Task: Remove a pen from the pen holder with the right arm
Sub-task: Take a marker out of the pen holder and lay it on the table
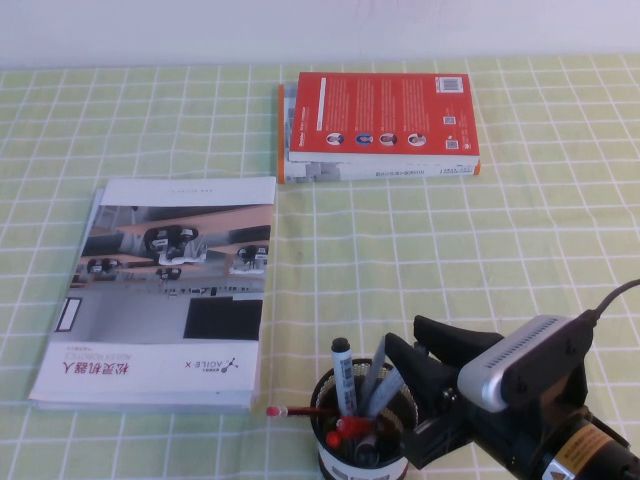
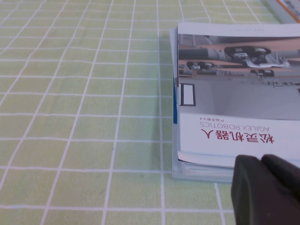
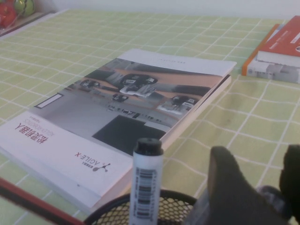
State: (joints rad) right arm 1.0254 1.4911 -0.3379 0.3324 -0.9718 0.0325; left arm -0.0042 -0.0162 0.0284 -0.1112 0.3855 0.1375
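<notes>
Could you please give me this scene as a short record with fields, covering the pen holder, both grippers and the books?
surface: green checked tablecloth
pen holder: black mesh, upright at the near edge, several pens inside
marker: black cap, standing in the pen holder
right gripper: at the pen holder's rim, among the pens
left gripper: shut, short of the near edge of the white booklet
white booklet: flat, on the robot's left
red book: on top of a stack at the far side
task status: no pen lifted out yet

A green-checked tablecloth [image 1: 500, 250] lies evenly lit beneath a plain white wall [image 1: 150, 30].
</notes>
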